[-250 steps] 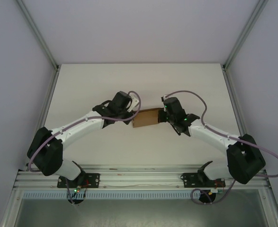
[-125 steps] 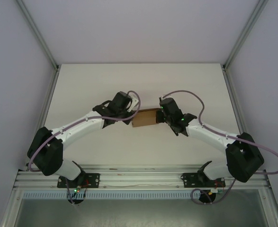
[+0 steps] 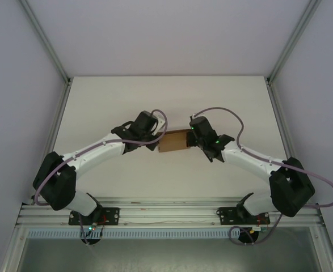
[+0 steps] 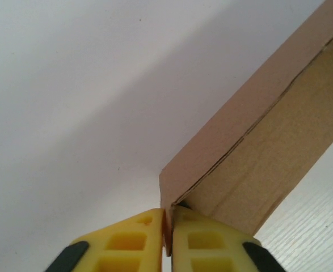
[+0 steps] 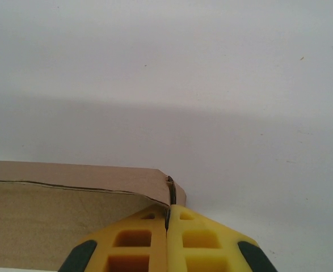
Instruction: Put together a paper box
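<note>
The paper box (image 3: 173,141) is plain brown cardboard, held between the two arms over the middle of the white table. My left gripper (image 3: 158,139) is at its left end. In the left wrist view the yellow fingers (image 4: 135,241) pinch a thin cardboard wall at the corner of the paper box (image 4: 257,147), so the left gripper (image 4: 168,226) is shut on it. My right gripper (image 3: 190,136) is at the right end. Its yellow fingers (image 5: 138,241) clamp the end wall of the paper box (image 5: 70,198), so the right gripper (image 5: 167,218) is shut on it.
The white table (image 3: 166,96) is walled by white panels with aluminium posts (image 3: 44,39) at the back corners. An aluminium rail (image 3: 166,215) carrying both arm bases runs along the near edge. Purple cables (image 3: 223,113) loop above both wrists.
The left gripper is still closed on the box's left wall. The right wrist has shifted slightly left and turned, still gripping the box's right end.
</note>
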Motion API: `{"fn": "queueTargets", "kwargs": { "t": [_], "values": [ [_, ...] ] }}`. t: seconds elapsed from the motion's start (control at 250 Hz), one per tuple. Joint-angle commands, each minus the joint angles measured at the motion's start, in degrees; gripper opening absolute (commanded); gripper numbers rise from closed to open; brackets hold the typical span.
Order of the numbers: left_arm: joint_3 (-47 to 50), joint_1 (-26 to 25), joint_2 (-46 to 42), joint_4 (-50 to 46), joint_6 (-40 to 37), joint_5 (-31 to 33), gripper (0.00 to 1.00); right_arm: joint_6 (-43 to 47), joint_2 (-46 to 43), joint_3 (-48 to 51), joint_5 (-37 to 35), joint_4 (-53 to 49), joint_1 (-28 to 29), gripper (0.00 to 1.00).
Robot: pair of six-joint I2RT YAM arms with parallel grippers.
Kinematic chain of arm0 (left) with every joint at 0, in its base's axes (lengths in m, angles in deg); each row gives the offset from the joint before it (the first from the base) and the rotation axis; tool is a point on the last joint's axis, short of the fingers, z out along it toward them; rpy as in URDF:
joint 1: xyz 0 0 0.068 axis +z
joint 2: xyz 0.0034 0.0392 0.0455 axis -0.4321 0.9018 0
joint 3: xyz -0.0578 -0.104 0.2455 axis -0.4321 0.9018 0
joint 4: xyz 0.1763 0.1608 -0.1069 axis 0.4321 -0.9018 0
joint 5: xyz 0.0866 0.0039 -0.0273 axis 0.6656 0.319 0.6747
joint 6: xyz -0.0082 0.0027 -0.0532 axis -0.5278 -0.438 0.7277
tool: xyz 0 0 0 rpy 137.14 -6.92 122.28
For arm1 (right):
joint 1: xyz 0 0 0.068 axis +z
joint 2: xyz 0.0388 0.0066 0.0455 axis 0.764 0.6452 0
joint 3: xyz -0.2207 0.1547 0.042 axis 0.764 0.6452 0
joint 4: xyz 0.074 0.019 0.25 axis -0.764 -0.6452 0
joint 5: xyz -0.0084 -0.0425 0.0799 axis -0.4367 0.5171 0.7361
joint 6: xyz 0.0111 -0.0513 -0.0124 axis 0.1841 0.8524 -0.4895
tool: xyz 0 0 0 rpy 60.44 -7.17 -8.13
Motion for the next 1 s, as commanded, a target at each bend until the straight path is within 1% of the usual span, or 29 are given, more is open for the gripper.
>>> {"fn": "queueTargets", "kwargs": {
  "t": [0.0, 0.08, 0.224, 0.308, 0.328, 0.34, 0.42, 0.512, 0.576, 0.648, 0.724, 0.803, 0.863, 0.995],
  "values": [
    [-2.4, 0.4, 1.5, -2.5, 4.7, -2.6, 0.04, -2.2, 2.5, -2.1, -7.2, -8.5, 2.3, 0.00],
    [-4.1, 0.5, 2.6, -5.0, 8.2, -2.7, 0.03, -4.4, 4.4, -3.4, -11.4, -10.5, 3.9, 0.00],
    [-6.3, 0.5, 4.0, -8.3, 14.3, -3.4, 0.03, -5.9, 7.4, -3.7, -17.7, -10.3, 7.0, 0.00],
    [-6.5, 1.2, 4.2, -9.2, 15.8, -6.5, 0.02, -6.4, 8.4, -3.6, -19.7, -10.5, 7.8, 0.00],
    [-6.7, 1.5, 4.3, -9.7, 16.4, -6.8, 0.02, -6.3, 8.5, -3.5, -19.8, -10.4, 7.9, 0.00],
    [-6.9, 1.7, 4.3, -10.2, 16.6, -7.0, 0.00, -6.2, 8.5, -3.5, -19.8, -10.4, 7.9, 0.00],
    [-8.6, 3.6, 4.5, -12.7, 17.9, -8.6, 0.00, -5.5, 8.6, -2.6, -18.6, -8.9, 8.0, 0.00],
    [-9.0, 6.6, 4.7, -12.9, 20.2, -15.1, 0.00, -5.6, 8.4, -1.5, -17.6, -7.7, 8.1, 0.00],
    [-9.3, 7.8, 5.3, -12.9, 22.1, -18.7, 0.00, -6.0, 8.3, -1.2, -17.9, -7.5, 8.4, 0.00],
    [-10.7, 7.9, 6.2, -14.7, 23.8, -16.9, 0.00, -6.3, 8.2, -0.9, -17.4, -7.1, 8.4, 0.00],
    [-11.0, 7.9, 6.6, -14.4, 25.2, -16.9, 0.00, -6.7, 8.3, -0.7, -16.7, -6.7, 8.6, 0.00],
    [-11.6, 7.9, 7.0, -14.5, 26.6, -18.5, 0.00, -7.3, 8.7, -1.0, -16.0, -6.8, 8.8, 0.00],
    [-12.3, 7.9, 7.1, -15.7, 27.9, -17.9, 0.00, -8.0, 8.8, -1.1, -16.4, -7.0, 9.2, 0.00],
    [-11.4, 7.7, 7.1, -15.2, 30.2, -16.8, 0.00, -9.1, 8.7, -1.5, -16.5, -7.2, 9.5, 0.00]
  ]
}}
